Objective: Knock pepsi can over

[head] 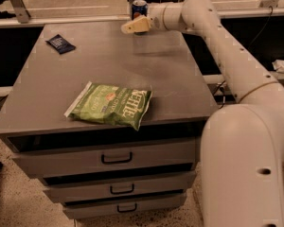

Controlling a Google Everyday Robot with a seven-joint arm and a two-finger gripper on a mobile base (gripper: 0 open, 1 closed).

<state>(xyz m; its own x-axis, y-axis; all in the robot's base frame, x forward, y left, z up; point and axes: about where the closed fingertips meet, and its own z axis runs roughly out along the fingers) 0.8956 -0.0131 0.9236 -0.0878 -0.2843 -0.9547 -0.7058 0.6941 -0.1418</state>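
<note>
The pepsi can (139,6) stood upright at the far edge of the grey cabinet top (109,65), a little right of the middle, with its silver rim and the blue upper part of its body showing. The gripper (126,29) hung directly in front of the can's lower half and hid it from the camera, its tips pointing left and slightly down, some way above the surface. Whether it touched the can could not be told from this view. Its tan fingers (135,25) were wide open, with nothing held. The white arm (227,51) reached in from the near right and ran up and leftward across the right side of the cabinet to the wrist beside the can. A green Kettle chip bag (111,105) lay flat near the front edge of the top, well apart from the can and the gripper. A small flat dark blue packet (60,43) lay at the far left of the top, also well apart from the can. Below the top, three drawers (116,157) with dark handles were shut in the cabinet's front.
</note>
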